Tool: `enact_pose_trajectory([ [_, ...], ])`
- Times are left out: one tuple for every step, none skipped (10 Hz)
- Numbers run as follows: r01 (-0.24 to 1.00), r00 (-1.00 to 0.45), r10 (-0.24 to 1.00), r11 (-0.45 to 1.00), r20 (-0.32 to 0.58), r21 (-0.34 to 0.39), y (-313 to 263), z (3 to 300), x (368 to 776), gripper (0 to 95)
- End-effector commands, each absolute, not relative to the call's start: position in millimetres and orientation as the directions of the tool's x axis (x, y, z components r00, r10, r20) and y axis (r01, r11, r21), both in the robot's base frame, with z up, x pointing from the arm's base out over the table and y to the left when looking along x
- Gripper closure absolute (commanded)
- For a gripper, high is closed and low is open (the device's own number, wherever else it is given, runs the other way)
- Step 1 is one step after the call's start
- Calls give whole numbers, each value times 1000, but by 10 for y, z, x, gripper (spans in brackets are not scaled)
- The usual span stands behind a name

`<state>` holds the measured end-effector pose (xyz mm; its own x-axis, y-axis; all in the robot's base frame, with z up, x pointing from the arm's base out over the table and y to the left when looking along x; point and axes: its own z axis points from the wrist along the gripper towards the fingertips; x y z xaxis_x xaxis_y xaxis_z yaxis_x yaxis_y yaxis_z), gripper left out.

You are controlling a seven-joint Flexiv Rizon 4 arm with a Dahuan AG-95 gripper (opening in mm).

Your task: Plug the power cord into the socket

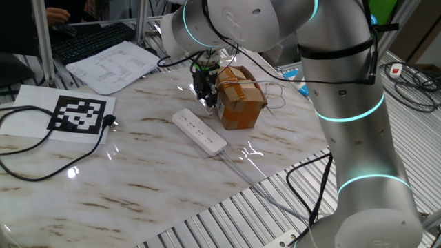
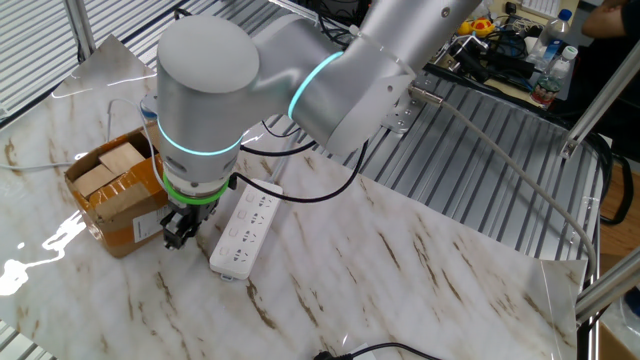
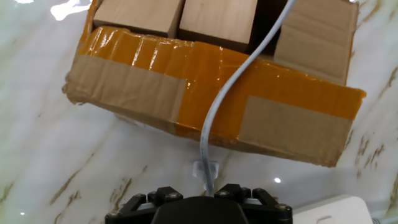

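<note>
The socket [image 1: 200,132] is a long white power strip lying flat on the marble table, and it also shows in the other fixed view [image 2: 245,225]; only its corner [image 3: 336,210] appears in the hand view. The black power cord [image 1: 41,148] lies far left, with its plug [image 1: 110,122] by a marker sheet and nothing holding it. My gripper [image 1: 205,102] points down between the socket's far end and a cardboard box [image 1: 238,103], low over the table [image 2: 178,238]. In the hand view a thin pale cable [image 3: 217,118] runs down between the jaws [image 3: 202,190]. They do not grip it.
The taped box [image 3: 211,81] holds wooden blocks and stands right beside the gripper. A black-and-white marker sheet [image 1: 79,114] and printed papers [image 1: 114,65] lie at the left and back. The socket's white cable [image 1: 241,172] trails toward the ribbed metal edge [image 1: 227,213].
</note>
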<state>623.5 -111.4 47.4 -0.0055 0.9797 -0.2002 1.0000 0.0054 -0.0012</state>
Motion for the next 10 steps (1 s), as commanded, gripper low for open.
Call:
enact_pose_trajectory([
  [1000,-5,980,5,-197,0,-1117,471,6237,380],
  [1000,-7,980,7,-197,0,-1123,469,6235,380],
  [1000,-7,981,7,-196,1,-1125,465,6228,380],
  [1000,-8,980,9,-197,2,-1131,464,6226,380],
  [1000,-10,980,12,-197,7,-1136,463,6224,380],
  [1000,-6,980,9,-197,15,-1140,459,6219,380],
  [1000,-4,980,8,-200,21,-1136,453,6208,380],
  [1000,-2,979,8,-206,27,-1136,453,6208,380],
  [999,0,978,7,-207,34,-1136,453,6208,380],
  [999,1,977,7,-212,36,-1136,453,6208,380],
])
